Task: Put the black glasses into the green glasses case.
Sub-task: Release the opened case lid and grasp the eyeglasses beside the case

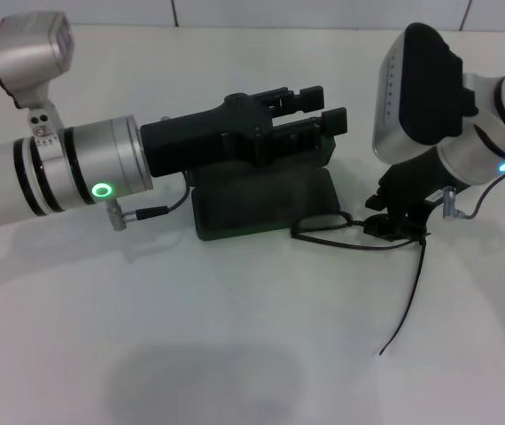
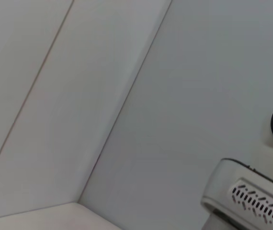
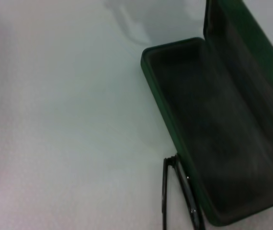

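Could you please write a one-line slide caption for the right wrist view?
Open green glasses case, dark lining empty, with the black glasses lying just outside its rim.

The green glasses case (image 3: 175, 124) has a smooth, matt hard shell and a dark, soft-looking matt lining, while the black glasses (image 1: 323, 221) look like thin glossy plastic or wire. The table (image 1: 235, 354) is a smooth white surface with a faint sheen. The left gripper (image 1: 310, 108) is matt black plastic on a brushed silver metal wrist; the right gripper (image 1: 403, 208) is also matt black.
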Motion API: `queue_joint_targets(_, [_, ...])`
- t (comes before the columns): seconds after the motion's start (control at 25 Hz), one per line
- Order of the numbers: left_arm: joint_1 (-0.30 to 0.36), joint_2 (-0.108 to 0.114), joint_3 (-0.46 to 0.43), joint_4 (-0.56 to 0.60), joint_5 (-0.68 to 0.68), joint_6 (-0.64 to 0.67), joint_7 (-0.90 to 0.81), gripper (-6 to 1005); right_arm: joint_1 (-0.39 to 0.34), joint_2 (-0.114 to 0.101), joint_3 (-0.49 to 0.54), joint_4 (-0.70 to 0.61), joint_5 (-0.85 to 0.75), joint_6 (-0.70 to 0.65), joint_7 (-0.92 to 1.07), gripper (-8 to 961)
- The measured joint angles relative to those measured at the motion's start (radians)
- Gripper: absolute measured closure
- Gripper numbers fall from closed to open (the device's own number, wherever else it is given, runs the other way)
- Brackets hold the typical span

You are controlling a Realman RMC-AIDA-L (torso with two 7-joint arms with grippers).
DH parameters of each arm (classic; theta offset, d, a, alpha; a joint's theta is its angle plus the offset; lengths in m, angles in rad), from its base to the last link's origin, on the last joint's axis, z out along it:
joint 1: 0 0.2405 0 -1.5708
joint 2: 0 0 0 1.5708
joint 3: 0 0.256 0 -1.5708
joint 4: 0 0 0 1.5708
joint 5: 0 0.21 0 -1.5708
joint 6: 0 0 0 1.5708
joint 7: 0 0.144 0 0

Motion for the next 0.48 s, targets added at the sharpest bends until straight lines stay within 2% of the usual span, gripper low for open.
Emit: queue_joint_targets(0.48, [-0.002, 0.001, -0.003, 0.002, 0.000, 0.000, 0.004, 375, -0.002, 0.000, -0.079, 0.033, 0.042, 0.089, 0.001, 656])
